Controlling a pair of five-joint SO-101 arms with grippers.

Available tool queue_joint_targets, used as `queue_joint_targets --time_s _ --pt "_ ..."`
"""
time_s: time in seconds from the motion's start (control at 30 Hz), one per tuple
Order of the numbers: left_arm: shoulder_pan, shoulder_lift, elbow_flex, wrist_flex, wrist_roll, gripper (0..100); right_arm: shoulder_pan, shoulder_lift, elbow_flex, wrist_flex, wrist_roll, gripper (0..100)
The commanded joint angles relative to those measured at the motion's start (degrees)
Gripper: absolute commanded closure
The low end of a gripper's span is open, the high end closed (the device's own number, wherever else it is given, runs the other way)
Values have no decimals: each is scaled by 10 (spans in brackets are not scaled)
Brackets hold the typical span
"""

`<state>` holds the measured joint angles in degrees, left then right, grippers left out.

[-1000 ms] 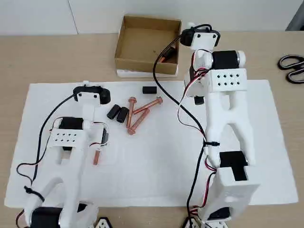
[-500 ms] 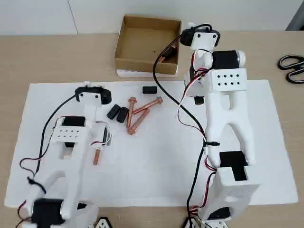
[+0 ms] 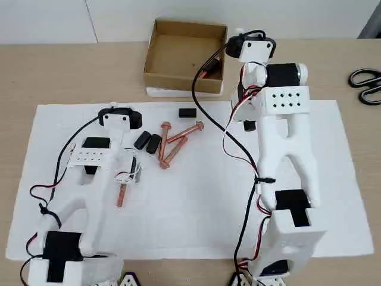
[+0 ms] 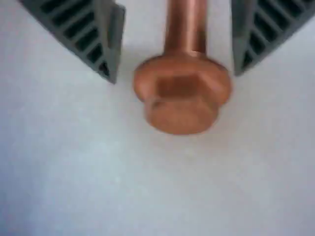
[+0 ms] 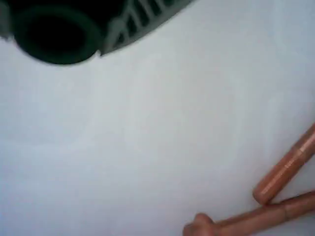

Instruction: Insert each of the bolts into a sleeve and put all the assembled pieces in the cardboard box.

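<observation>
The left gripper (image 4: 173, 71) has its fingers spread either side of a copper bolt (image 4: 182, 101) lying on the white sheet (image 4: 98, 187). The right gripper (image 3: 249, 123) pinches a black sleeve (image 5: 54, 34).

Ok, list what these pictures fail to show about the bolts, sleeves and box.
Bolt, left wrist view: shank cut off by the frame edge, inside the open left hand.
Sleeve, right wrist view: blurred, cropped by the edge; held or free, cannot tell.
Dark piece, high view: mostly under an arm.
Reddish bit in the cardboard box, high view: wire or bolt, too small.
</observation>
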<state>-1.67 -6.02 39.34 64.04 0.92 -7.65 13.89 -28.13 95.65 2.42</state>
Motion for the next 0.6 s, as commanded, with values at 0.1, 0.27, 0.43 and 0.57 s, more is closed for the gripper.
queue_joint_targets --time_s 0.1,0.27,0.43,0.57 --pt "-4 1 -23 -7 3 950 3 -8 -33 4 -5 995" --pt "-4 18 -26 -8 3 953 3 -8 -33 4 -5 995" --pt "-1 26 -35 1 3 970 3 -8 -33 4 -5 995" --pt "-1 6 -85 55 3 993 2 -8 -33 4 -5 995"
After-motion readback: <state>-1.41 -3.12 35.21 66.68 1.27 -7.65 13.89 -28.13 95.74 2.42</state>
